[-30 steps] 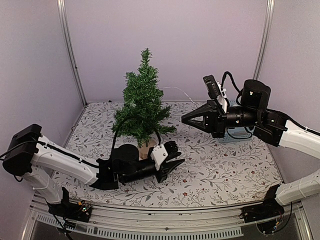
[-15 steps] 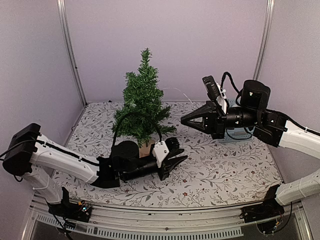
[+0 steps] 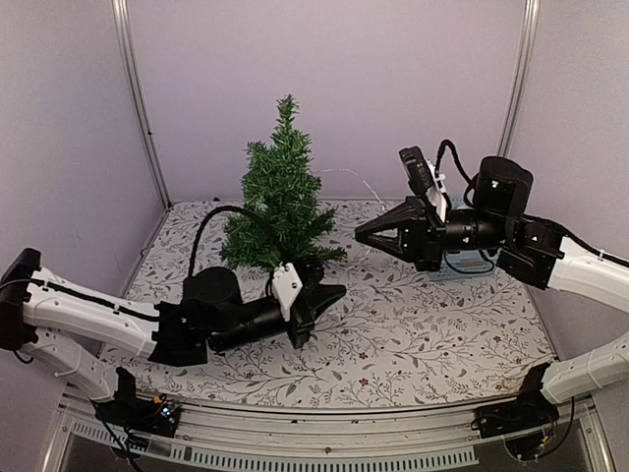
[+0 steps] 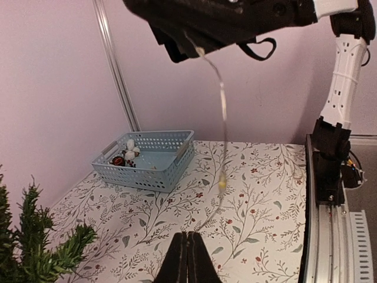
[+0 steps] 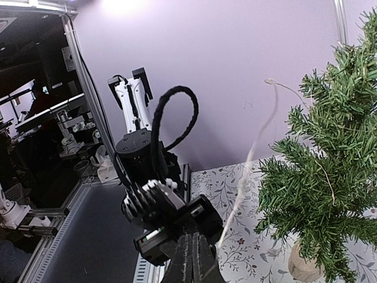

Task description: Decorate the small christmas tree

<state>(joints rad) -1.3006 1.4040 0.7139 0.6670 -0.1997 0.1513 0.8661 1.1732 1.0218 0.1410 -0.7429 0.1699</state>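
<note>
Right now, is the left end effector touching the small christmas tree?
Apart. The left wrist view shows patterned table between the shut left end effector and the nearest branch of the small christmas tree.

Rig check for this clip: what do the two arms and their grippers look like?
The left arm and right arm look alike: white tubular links between bulky black joint housings. The left gripper and right gripper are black, tapering to a wedge-shaped point. A white block sits on the left wrist, and a black cable loops off each arm.
</note>
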